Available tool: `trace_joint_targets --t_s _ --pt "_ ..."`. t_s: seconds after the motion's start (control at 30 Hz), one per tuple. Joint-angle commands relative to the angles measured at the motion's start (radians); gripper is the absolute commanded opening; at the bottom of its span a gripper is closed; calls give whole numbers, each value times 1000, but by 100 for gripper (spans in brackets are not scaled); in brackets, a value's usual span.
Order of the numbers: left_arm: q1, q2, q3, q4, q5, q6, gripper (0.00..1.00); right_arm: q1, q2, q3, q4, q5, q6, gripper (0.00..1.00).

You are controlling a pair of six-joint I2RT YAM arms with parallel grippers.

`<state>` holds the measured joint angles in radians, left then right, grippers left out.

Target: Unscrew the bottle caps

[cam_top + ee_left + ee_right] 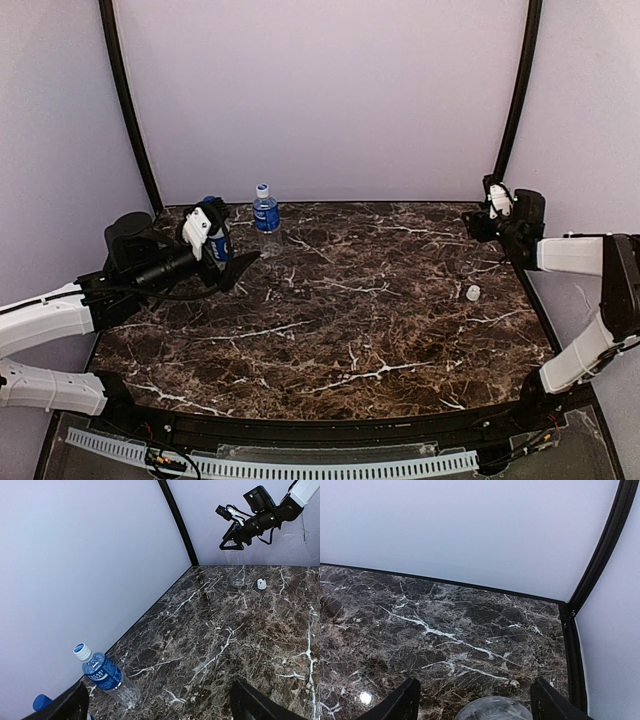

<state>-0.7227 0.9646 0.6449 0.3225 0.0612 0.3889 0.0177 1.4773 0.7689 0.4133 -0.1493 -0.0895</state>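
Observation:
The water bottle with a blue label and a pale cap stands at the back left; it also shows in the left wrist view. The Pepsi bottle with a dark blue cap stands beside my left gripper, which is open and empty; that cap shows in the left wrist view, outside the left finger, and a bit of the body past that finger's inner side. The unlabelled clear bottle stands uncapped under my open right gripper. Its rounded top lies between the fingers, apart from both. A white cap lies loose on the table.
The dark marble table is closed in by pale walls at the back and sides. Black frame posts rise at both back corners. The right arm reaches along the table's right edge.

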Motion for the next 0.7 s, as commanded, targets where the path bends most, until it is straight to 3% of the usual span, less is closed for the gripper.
trace_joint_targets --t_s 0.0,0.07,0.2,0.33,0.4,0.47,0.6,0.67 --pt "3 -7 -7 38 -47 4 99 -4 -39 69 -48 9 -9 81" --pt "7 -7 -2 31 -102 5 99 -4 -43 110 -87 13 -8 89" --pt "53 6 39 -50 -163 -49 99 -3 -61 189 -147 -13 21 90" --pt "197 44 139 -234 -138 -169 99 1 -91 261 -207 -85 83 90" --pt "323 66 219 -364 -115 -220 98 13 -109 284 -225 -139 116 89" --pt "396 91 317 -488 -83 -231 97 41 -130 303 -238 -176 131 89" --pt "475 137 513 -731 176 -155 99 124 -162 347 -275 -194 127 89" --pt "539 167 591 -844 275 -191 99 163 -170 367 -283 -214 142 89"
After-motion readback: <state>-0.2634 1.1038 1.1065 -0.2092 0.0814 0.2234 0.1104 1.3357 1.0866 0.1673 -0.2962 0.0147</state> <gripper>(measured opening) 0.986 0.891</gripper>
